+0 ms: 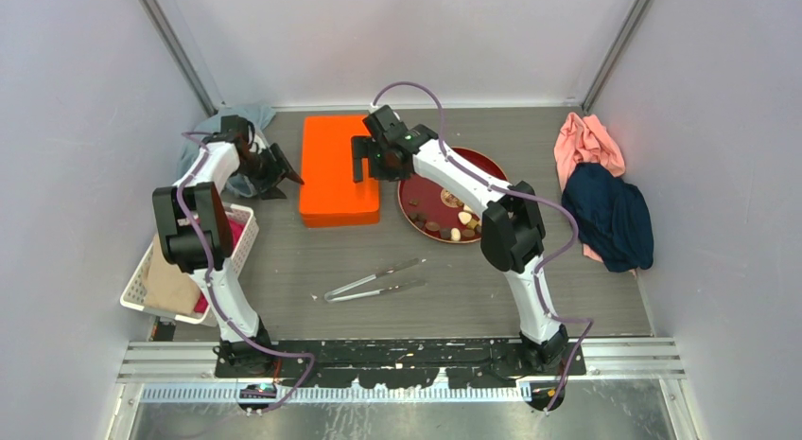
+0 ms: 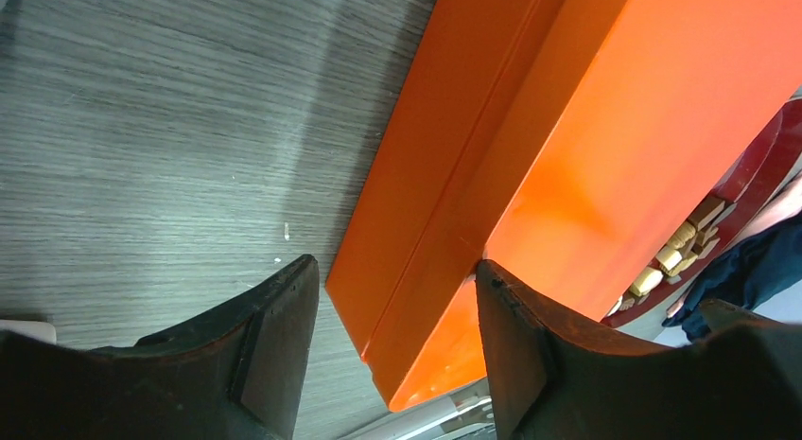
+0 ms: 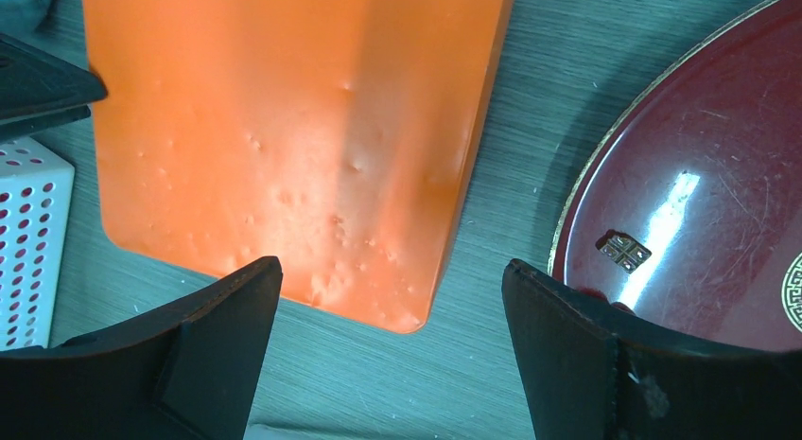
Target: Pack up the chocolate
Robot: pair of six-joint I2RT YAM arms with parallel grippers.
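The chocolate (image 1: 456,224), several brown, tan and cream pieces, lies on the near part of a dark red plate (image 1: 430,199); it also shows in the left wrist view (image 2: 676,255). A closed orange box (image 1: 338,170) lies left of the plate. My left gripper (image 1: 287,173) is open at the box's left edge, with the box's (image 2: 567,128) corner between its jaws (image 2: 395,270). My right gripper (image 1: 363,162) is open above the box's right edge, over the gap (image 3: 392,268) between box (image 3: 284,128) and plate (image 3: 700,175). Neither holds anything.
Metal tongs (image 1: 374,281) lie on the table in front of the box. A white perforated basket (image 1: 242,234) holding cloth stands at the left. A grey-blue cloth (image 1: 248,116) lies back left; pink (image 1: 586,142) and navy (image 1: 613,215) cloths lie right.
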